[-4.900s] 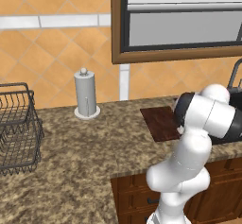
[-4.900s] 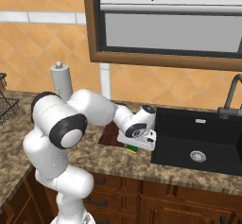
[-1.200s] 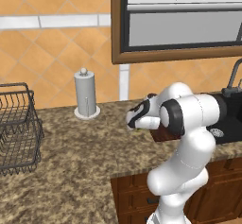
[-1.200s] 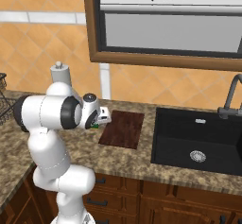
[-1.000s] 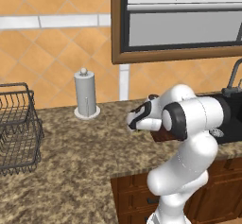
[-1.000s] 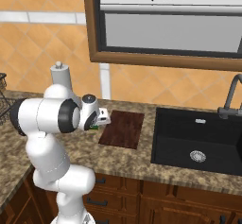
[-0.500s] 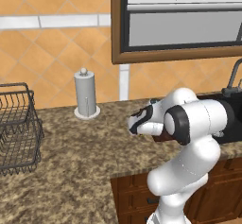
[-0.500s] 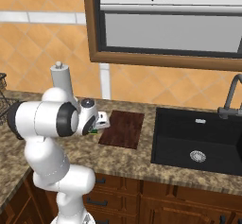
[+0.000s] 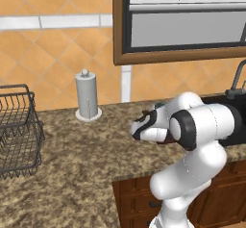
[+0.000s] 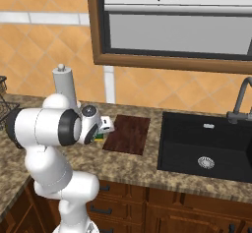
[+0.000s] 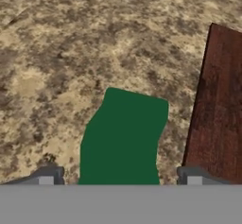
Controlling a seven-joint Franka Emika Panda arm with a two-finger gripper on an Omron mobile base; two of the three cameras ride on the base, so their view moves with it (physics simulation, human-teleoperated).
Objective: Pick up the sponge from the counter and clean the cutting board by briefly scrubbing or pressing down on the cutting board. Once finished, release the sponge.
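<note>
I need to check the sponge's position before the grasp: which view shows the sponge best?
The hand view: the sponge lies green side up between the fingertips, beside the cutting board. The right base view shows a green sliver behind the wrist. In the left base view the arm covers it.

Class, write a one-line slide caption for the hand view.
Open claw poised over the green-topped sponge on the speckled counter, beside the cutting board.

You are viewing a dark green scrub face on the small rectangular sponge (image 11: 124, 138), a brown-and-tan speckled granite-look counter (image 11: 61, 53), and a dark reddish-brown wooden cutting board (image 11: 218, 105) showing fine grain lines. A black sink basin (image 10: 206, 146) is contrasting with orange diamond wall tiles (image 10: 39, 55).
</note>
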